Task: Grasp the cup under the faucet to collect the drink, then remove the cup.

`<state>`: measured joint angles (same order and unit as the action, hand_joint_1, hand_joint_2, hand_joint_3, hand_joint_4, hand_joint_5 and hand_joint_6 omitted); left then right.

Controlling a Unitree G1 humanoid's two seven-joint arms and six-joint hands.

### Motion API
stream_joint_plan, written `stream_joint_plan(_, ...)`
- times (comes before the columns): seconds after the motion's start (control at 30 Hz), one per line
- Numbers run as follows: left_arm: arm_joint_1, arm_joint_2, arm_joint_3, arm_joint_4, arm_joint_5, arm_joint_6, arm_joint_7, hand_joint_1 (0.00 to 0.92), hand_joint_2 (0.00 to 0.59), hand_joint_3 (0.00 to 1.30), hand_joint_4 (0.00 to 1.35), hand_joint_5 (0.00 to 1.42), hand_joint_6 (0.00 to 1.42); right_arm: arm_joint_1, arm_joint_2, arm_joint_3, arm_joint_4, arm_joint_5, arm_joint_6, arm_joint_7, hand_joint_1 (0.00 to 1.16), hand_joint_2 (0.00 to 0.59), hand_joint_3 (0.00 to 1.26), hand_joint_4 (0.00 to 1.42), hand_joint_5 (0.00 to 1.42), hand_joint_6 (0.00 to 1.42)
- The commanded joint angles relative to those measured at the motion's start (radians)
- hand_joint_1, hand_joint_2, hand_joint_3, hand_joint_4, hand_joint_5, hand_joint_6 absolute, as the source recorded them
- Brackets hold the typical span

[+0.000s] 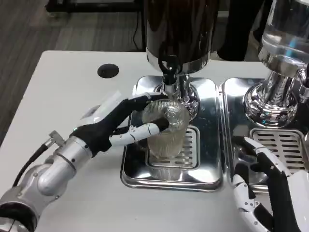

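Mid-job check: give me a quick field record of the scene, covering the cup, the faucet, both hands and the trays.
cup: clear ribbed cup, upright on the drip grate, below the faucet
faucet: black tap on the dark dispenser
left hand: left hand is open around the cup from its left side
right hand: right hand holds nothing, fingers apart, at the second tray
second dispenser: clear dispenser, right
drink flow: cannot tell

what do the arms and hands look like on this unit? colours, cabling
Left forearm is silver, rounded metal segments, with a small silver connector and a black cable running off near the wrist. Left hand has a white back plate, black palm and fingers in black and white. Right hand shows the same scheme: black body with white finger segments.
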<state>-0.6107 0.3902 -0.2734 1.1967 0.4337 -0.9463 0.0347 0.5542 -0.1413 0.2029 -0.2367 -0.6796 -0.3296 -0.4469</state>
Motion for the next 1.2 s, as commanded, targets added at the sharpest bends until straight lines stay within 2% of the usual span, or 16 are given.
stream_joint_plan(0.03, 0.022, 0.042, 0.038, -0.018, -0.04, -0.036, -0.015, 0.043, 0.109, 0.25, 0.18, 0.27, 0.27, 0.006, -0.007, -0.003, -0.002, 0.011, -0.014, 0.005, 0.34, 0.521, 0.31, 0.26, 0.27, 0.42)
stream_joint_plan(0.33, 0.057, 0.095, 0.092, -0.051, -0.107, -0.066, -0.075, 0.04, 0.103, 0.24, 0.17, 0.26, 0.27, -0.011, -0.012, -0.005, 0.007, 0.019, -0.015, 0.009, 0.34, 0.525, 0.31, 0.26, 0.27, 0.42)
stream_joint_plan(0.43, 0.067, 0.118, 0.119, -0.072, -0.15, -0.09, -0.127, 0.075, 0.132, 0.23, 0.17, 0.25, 0.27, -0.019, -0.014, -0.005, 0.012, 0.019, -0.015, 0.011, 0.34, 0.525, 0.32, 0.26, 0.28, 0.42)
stream_joint_plan(0.57, 0.076, 0.14, 0.158, -0.102, -0.231, -0.105, -0.223, 0.104, 0.134, 0.23, 0.18, 0.26, 0.28, -0.028, -0.016, -0.007, 0.018, 0.024, -0.014, 0.011, 0.34, 0.526, 0.32, 0.27, 0.28, 0.41)
stream_joint_plan(0.87, 0.078, 0.146, 0.242, -0.18, -0.441, -0.072, -0.481, 0.074, 0.121, 0.21, 0.18, 0.26, 0.3, -0.061, -0.024, -0.007, 0.041, 0.034, -0.012, 0.019, 0.34, 0.526, 0.32, 0.27, 0.28, 0.4)
stream_joint_plan(1.0, 0.073, 0.146, 0.256, -0.241, -0.517, -0.046, -0.595, 0.068, 0.12, 0.21, 0.18, 0.26, 0.3, -0.079, -0.027, -0.008, 0.051, 0.043, -0.008, 0.031, 0.34, 0.526, 0.32, 0.28, 0.28, 0.4)
stream_joint_plan(1.2, 0.063, 0.135, 0.266, -0.323, -0.568, -0.007, -0.689, 0.055, 0.117, 0.23, 0.2, 0.26, 0.28, -0.092, -0.027, -0.008, 0.061, 0.047, -0.005, 0.039, 0.35, 0.526, 0.33, 0.28, 0.28, 0.38)
